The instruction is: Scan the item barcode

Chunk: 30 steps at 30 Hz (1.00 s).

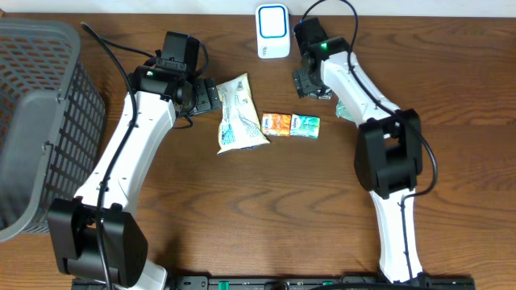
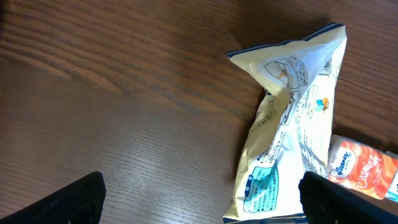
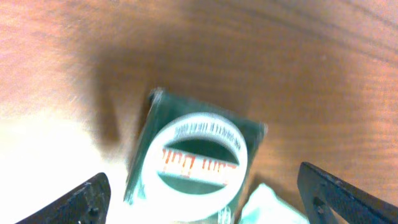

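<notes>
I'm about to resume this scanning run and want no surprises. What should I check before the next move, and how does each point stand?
1. Is the left gripper free? ok: open, nothing held.
2. Is the right gripper free? ok: jaws wide over the green box.
3. Is the barcode on the green box readable? cannot tell: the view is blurred.
4. Is the scanner unobstructed? ok: nothing in front of it.
5. Is the snack bag clear of the left fingers? ok: it lies ahead, beside the orange packet.
</notes>
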Motion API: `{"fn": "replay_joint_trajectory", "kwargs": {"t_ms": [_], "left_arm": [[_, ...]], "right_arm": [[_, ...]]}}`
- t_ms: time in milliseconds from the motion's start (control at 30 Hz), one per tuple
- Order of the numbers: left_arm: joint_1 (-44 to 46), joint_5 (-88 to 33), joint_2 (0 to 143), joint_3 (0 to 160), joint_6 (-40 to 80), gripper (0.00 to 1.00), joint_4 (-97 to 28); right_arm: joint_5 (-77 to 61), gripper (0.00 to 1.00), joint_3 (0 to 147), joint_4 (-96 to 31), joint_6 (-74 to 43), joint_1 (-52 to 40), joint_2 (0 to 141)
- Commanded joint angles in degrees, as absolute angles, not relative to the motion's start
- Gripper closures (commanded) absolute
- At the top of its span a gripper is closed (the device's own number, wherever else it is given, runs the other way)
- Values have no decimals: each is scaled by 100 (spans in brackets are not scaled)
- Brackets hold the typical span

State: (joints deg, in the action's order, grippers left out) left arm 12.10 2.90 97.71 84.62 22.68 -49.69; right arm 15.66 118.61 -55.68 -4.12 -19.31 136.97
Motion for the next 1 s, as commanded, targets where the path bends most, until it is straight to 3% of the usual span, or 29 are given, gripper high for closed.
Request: {"fn": "replay_joint_trajectory", "kwargs": {"t_ms": [0,133,267,433,667,733,833,967], "left_arm": [[1190,301,9773,8455,2279,2,-4984],[1190,298,9773,8455,2279,2,-4984],[1190,298,9773,8455,2279,3,-4984],[1190,298,9773,8455,2279,2,-4984],[1190,298,9773,8455,2279,2,-4984],[1190,298,9773,8455,2279,2,-4984],[1190,301,9773,8455,2279,2,-4984],[1190,301,9773,8455,2279,2,-4984]], "right_arm": [[268,1,11837,-5948,-464,-1951,13452],[220,2,11837,-6180,-541,-1944,13456],[1111,1,11837,-6064,-1737,-1815,13458],[974,1,11837,-5964,-2569,-1505,13509],[54,1,11834,-5472,-2825,-1391,13605],[200,7,11834,-5461,-2827,-1391,13605],[196,1,11806,-5461,-2899,-1391,13633],[198,1,11762,-5461,-2945,-1396,13758]]}}
